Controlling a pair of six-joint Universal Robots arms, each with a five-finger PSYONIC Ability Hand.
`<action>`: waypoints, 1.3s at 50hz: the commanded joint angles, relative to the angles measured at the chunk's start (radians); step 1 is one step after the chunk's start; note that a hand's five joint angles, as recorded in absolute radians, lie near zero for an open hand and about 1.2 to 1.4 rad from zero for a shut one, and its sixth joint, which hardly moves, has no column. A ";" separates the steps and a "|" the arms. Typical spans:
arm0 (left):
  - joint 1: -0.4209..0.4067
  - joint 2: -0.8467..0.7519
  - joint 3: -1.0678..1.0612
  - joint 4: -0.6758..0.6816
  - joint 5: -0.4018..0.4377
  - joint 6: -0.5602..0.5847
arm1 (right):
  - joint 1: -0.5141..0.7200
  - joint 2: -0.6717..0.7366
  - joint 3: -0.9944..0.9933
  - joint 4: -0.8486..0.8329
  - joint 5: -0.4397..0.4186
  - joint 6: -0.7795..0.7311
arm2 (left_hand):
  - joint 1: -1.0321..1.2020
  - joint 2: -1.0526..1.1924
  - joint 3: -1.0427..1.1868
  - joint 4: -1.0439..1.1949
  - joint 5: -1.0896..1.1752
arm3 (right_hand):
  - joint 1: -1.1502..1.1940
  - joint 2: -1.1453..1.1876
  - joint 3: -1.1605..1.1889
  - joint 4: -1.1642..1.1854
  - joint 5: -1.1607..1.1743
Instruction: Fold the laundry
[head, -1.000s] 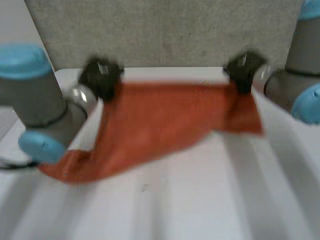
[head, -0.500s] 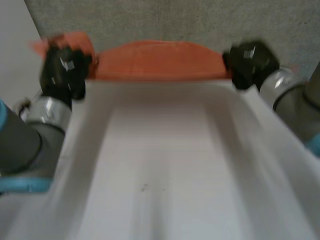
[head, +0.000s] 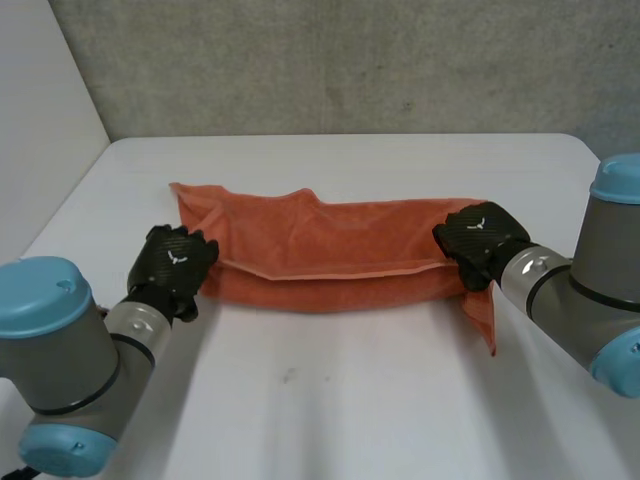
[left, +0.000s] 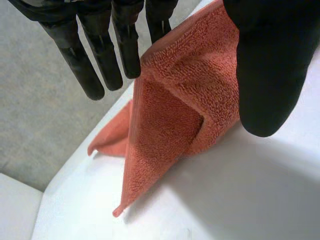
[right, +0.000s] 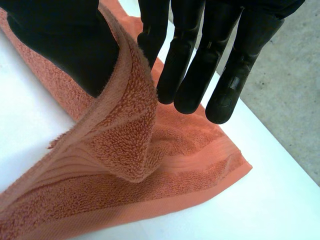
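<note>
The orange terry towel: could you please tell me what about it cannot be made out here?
- Head view: the gripped corner of the orange terry towel, covered by the right hand.
- Head view: its lower layer, under the folded-over top layer.
- Right wrist view: the pinched edge, behind the thumb.

- We see the white counter lit brightly and evenly in the head view.
- The towel throws a thin, soft shadow along its near edge.
- The grey wall behind looks duller.
- In the wrist views, the left hand and right hand read as dark shapes with faint highlights, and the towel's folds darken in their hollows.
</note>
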 joint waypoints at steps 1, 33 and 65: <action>0.116 0.049 0.001 -0.023 0.155 -0.001 | 0.004 0.000 0.000 -0.002 0.000 0.002 | -0.042 -0.042 -0.046 -0.033 -0.032 | 0.426 0.228 0.217 0.205 0.232; 0.466 -0.072 0.166 -0.219 0.578 -0.296 | 0.004 0.043 0.014 -0.005 0.002 -0.003 | 0.025 0.026 0.021 0.034 0.035 | 0.426 0.228 0.217 0.205 0.232; 0.362 -0.181 0.102 -0.118 0.620 -0.085 | 0.007 0.068 0.014 -0.007 0.005 -0.010 | 0.195 0.196 0.191 0.204 0.206 | 0.426 0.228 0.217 0.205 0.232</action>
